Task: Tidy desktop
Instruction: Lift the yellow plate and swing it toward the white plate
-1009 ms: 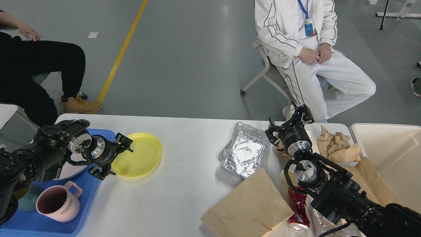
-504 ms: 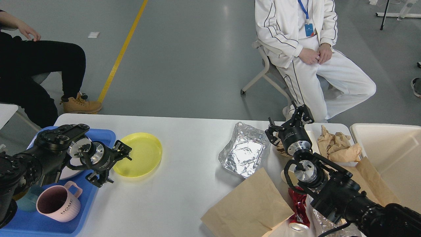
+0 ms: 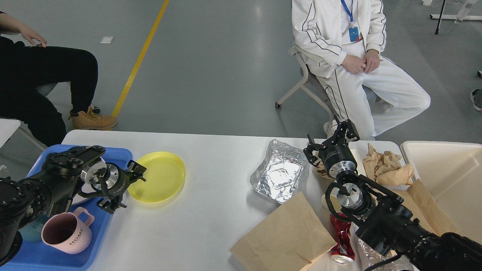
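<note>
The white desktop [image 3: 211,218] fills the lower half of the head view. A yellow plate [image 3: 162,177] lies on it at the left. My left gripper [image 3: 126,186] is open at the plate's left rim, holding nothing. To the right lie a crumpled foil tray [image 3: 280,175], a flat brown paper bag [image 3: 286,237], a crushed red can [image 3: 342,233] and crumpled brown paper [image 3: 388,165]. My right gripper [image 3: 330,140] hangs open above the table's far edge, just right of the foil tray, with nothing in it.
A blue tray [image 3: 41,256] at the left front holds a pink mug [image 3: 64,231] and a white dish partly hidden by my left arm. A cream bin [image 3: 444,173] stands at the right. Two people sit beyond the table.
My left gripper has shifted only slightly and is still at the plate's left rim. The plate stays put. The right arm has not moved.
</note>
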